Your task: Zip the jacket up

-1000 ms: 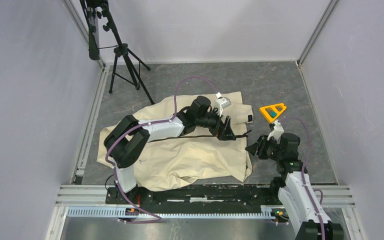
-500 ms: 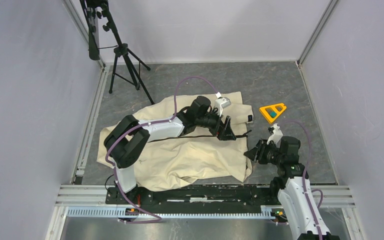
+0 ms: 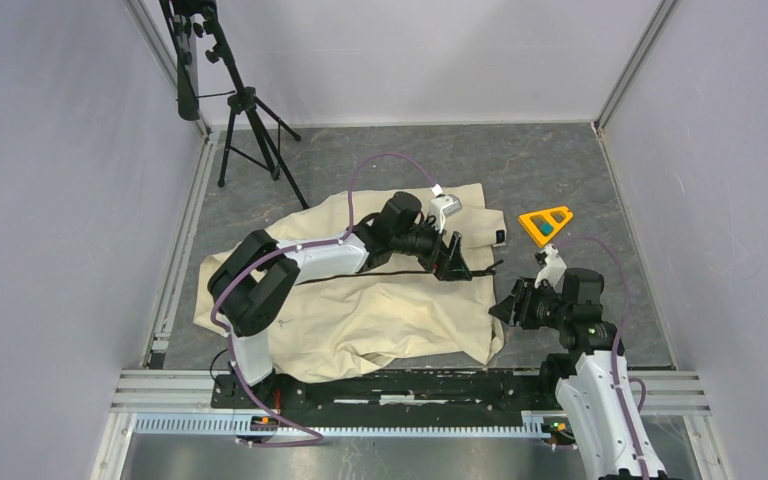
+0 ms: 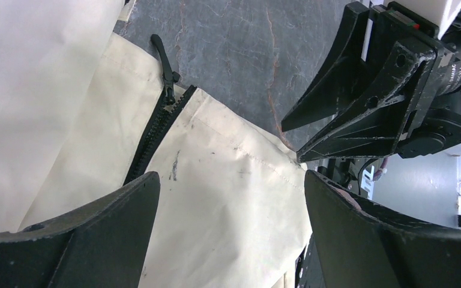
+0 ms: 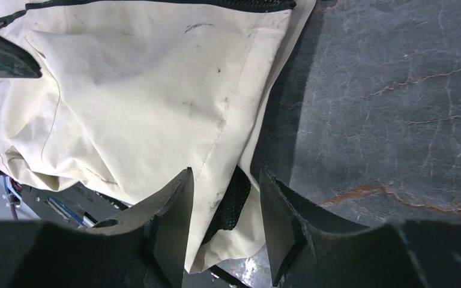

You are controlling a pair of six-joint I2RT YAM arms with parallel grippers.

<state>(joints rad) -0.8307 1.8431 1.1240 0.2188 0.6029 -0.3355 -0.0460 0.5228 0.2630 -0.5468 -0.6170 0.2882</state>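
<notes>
The cream jacket (image 3: 360, 310) lies wrinkled on the grey floor, its dark zipper line (image 3: 380, 272) running left to right. My left gripper (image 3: 452, 262) is open, hovering over the zipper's right end. In the left wrist view the jacket (image 4: 228, 198) shows between the wide-apart fingers (image 4: 96, 228), with the zipper (image 4: 156, 126) and its pull (image 4: 167, 75) ahead. My right gripper (image 3: 508, 305) is open at the jacket's right hem. In the right wrist view (image 5: 225, 204) the hem edge with black mesh lining (image 5: 233, 201) shows between its fingers. A small black tag (image 3: 500, 237) sits on the hem.
A yellow triangular holder (image 3: 546, 223) with teal pieces lies right of the jacket. A black tripod (image 3: 245, 110) stands at the back left. Grey walls enclose the floor. A metal rail (image 3: 410, 385) runs along the near edge.
The right gripper has shifted slightly nearer and lower along the jacket's right hem, staying open. The left arm and the jacket have not visibly moved.
</notes>
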